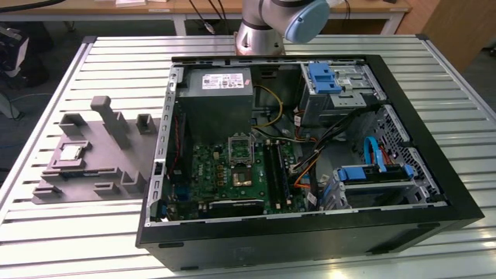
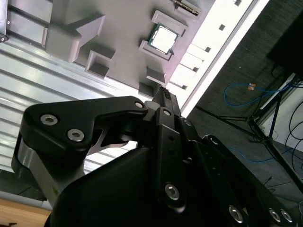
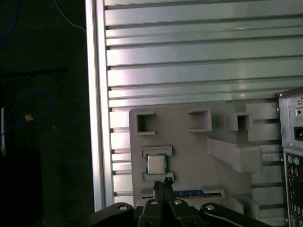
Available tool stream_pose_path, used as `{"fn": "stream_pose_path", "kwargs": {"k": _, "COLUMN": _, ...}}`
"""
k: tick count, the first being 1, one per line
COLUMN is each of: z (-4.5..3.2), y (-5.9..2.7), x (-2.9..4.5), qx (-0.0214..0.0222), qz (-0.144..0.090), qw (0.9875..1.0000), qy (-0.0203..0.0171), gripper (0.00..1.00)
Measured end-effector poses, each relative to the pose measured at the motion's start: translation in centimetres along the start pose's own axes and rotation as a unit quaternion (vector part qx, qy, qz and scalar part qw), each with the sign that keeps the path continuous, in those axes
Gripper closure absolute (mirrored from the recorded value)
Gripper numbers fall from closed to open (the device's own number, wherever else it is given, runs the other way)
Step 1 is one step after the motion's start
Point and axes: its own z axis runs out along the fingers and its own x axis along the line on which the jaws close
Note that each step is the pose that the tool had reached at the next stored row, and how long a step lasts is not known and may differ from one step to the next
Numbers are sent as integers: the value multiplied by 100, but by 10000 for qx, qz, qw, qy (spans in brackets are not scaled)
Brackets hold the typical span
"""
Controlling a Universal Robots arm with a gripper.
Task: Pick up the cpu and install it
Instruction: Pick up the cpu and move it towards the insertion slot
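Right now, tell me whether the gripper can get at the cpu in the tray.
Probably yes. The cpu lies bare in its recess in the tray, nothing over it, and the gripper hangs above. Its jaws look shut, so they'd have to open.

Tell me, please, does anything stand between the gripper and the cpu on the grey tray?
Nothing visible does. In the first wrist view the cpu lies bare in its recess on the grey tray, and the gripper, fingers together, is apart from it with open space between.
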Motion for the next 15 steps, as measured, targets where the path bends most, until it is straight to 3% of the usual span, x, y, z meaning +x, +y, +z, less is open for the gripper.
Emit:
{"fn": "stream_pose_path", "kwargs": {"k": 3, "z": 0, "y": 0, "x": 2, "qx": 0, "qz": 0, "qw": 10000, "qy": 0, "gripper": 89}}
{"fn": "stream_pose_path", "kwargs": {"k": 4, "z": 0, "y": -1, "x": 7, "qx": 0, "qz": 0, "qw": 10000, "qy": 0, "gripper": 65}}
{"fn": "stream_pose_path", "kwargs": {"k": 5, "z": 0, "y": -1, "x": 8, "qx": 0, "qz": 0, "qw": 10000, "qy": 0, "gripper": 53}}
{"fn": "stream_pose_path", "kwargs": {"k": 6, "z": 0, "y": -1, "x": 8, "qx": 0, "qz": 0, "qw": 10000, "qy": 0, "gripper": 53}}
{"fn": "stream_pose_path", "kwargs": {"k": 8, "z": 6, "y": -1, "x": 9, "qx": 2, "qz": -96, "qw": 10000, "qy": 13, "gripper": 35}}
{"fn": "stream_pose_path", "kwargs": {"k": 11, "z": 30, "y": -2, "x": 10, "qx": 6, "qz": -418, "qw": 9991, "qy": 28, "gripper": 35}}
{"fn": "stream_pose_path", "kwargs": {"k": 15, "z": 44, "y": -2, "x": 10, "qx": 4, "qz": -425, "qw": 9991, "qy": 29, "gripper": 35}}
